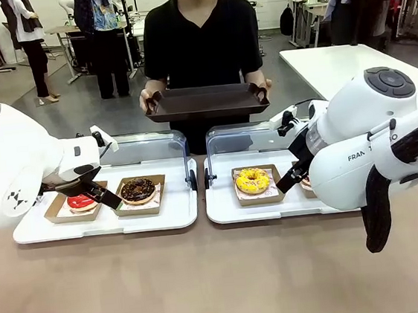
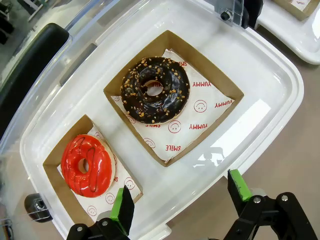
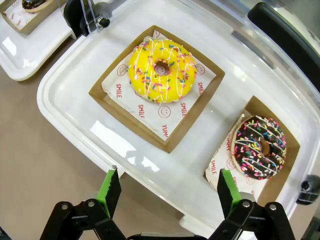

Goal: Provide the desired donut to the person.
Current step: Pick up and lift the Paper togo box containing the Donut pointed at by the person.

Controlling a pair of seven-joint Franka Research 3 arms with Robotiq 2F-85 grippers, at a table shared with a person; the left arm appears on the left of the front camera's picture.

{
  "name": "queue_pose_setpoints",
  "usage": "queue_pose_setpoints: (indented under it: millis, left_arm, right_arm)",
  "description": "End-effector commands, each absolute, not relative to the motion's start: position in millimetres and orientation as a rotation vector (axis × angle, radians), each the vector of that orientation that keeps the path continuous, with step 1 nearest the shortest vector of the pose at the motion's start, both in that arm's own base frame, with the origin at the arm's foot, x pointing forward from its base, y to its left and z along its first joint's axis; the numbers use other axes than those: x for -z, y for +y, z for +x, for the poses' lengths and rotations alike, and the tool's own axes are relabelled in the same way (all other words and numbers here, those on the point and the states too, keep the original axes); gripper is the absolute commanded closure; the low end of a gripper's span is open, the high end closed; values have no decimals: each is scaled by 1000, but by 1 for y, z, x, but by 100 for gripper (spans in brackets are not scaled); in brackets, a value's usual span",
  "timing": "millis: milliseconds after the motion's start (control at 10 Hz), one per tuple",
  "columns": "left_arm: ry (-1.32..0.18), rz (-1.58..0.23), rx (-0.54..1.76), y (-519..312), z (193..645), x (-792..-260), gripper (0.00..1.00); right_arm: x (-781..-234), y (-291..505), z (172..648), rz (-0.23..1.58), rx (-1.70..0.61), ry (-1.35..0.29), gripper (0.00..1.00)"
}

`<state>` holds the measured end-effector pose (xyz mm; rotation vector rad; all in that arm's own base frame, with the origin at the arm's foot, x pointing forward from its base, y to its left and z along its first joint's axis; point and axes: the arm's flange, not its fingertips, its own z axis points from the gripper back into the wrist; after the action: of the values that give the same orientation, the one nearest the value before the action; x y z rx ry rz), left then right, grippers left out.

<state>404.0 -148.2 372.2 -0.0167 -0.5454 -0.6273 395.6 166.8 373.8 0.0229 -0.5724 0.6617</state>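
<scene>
Left to right. The left gripper is open and holds nothing. The red donut lies just past its one finger, to the outer side of the gap. The chocolate donut lies straight ahead of the gap, farther off. The right gripper is likewise spread and empty. The yellow donut lies ahead of its gap, and the sprinkled donut lies close beside the other finger, on its outer side. Each donut sits in a square box turned corner-on to the jaws (the rings themselves have no long axis). So each arm is nearest the outer donut of its pair and best lined up with the inner one. Beyond all four, the person holds a brown tray level in both hands and points at nothing, so the wanted donut cannot be told.
</scene>
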Motion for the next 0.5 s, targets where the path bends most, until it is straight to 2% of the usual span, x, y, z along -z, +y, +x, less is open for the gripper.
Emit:
queue_pose_setpoints:
  millis: [0,400]
  left_arm:
    - [-546,-17,627,-148,404,-372,0]
    - [-545,-17,627,-148,404,-372,0]
  right_arm:
    - [-374,167,396,23,-662,-572,0]
    - [-385,163,386,-4,-661,-529,0]
